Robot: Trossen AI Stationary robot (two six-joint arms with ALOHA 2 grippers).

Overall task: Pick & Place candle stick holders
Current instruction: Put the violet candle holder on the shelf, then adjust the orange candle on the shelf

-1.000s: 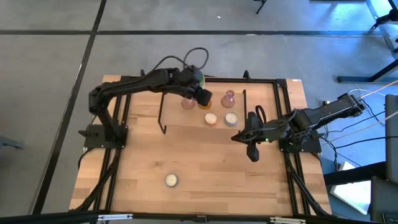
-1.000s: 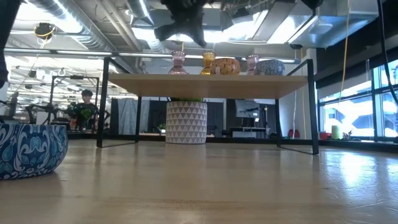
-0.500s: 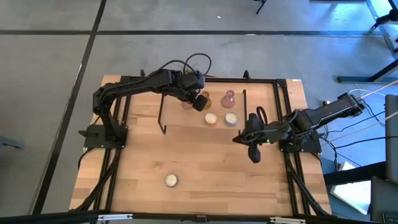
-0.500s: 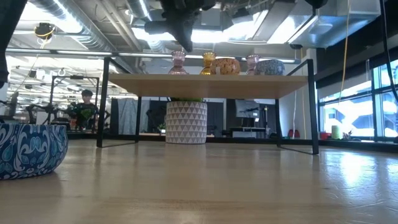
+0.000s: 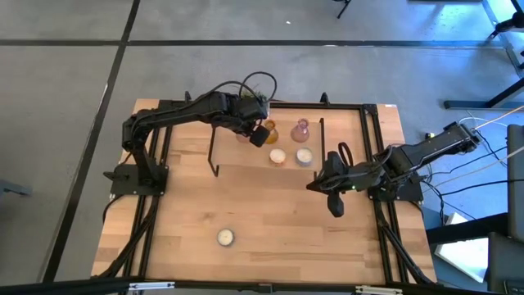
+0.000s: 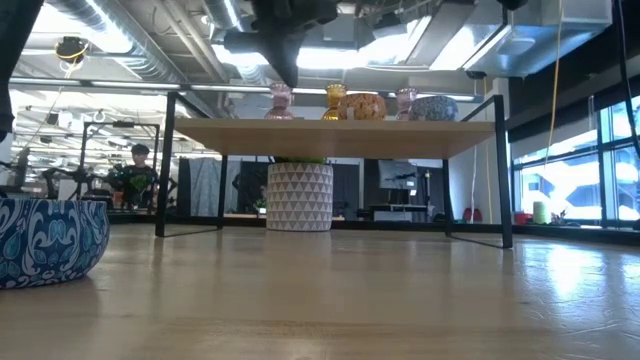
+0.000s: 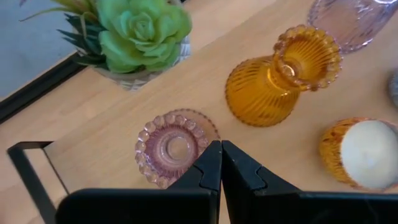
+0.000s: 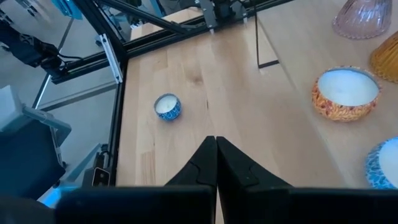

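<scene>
A raised wooden shelf (image 6: 330,135) carries two pinkish-purple glass holders (image 7: 171,147) (image 5: 300,129), an amber glass one (image 7: 280,74), and two low round ones with white tops, one orange-patterned (image 7: 364,152) and one blue-patterned (image 5: 304,156). A third low round one (image 5: 225,238) stands on the table near the front. My left gripper (image 7: 221,155) is shut, over the shelf, right beside the left pink holder. My right gripper (image 8: 216,149) is shut and empty above the table's right side (image 5: 334,201). My left gripper comes slanting down from above with shut fingers. The outer side of one finger (image 7: 208,163) lies against the scalloped rim (image 7: 200,138) of the left pink holder. The holder stands upright on the shelf.
A green spiky plant (image 7: 140,31) in a white patterned pot (image 6: 300,195) stands at the shelf's far side. The shelf's black frame legs (image 5: 214,152) (image 5: 322,139) stand on the table. Black rails (image 5: 147,221) run along the table's left and right edges.
My left gripper has gone toward the table's left edge and a little down, up to the left pink holder. That holder has slid a little toward the left along the shelf and stays upright. The other holders have kept still.
</scene>
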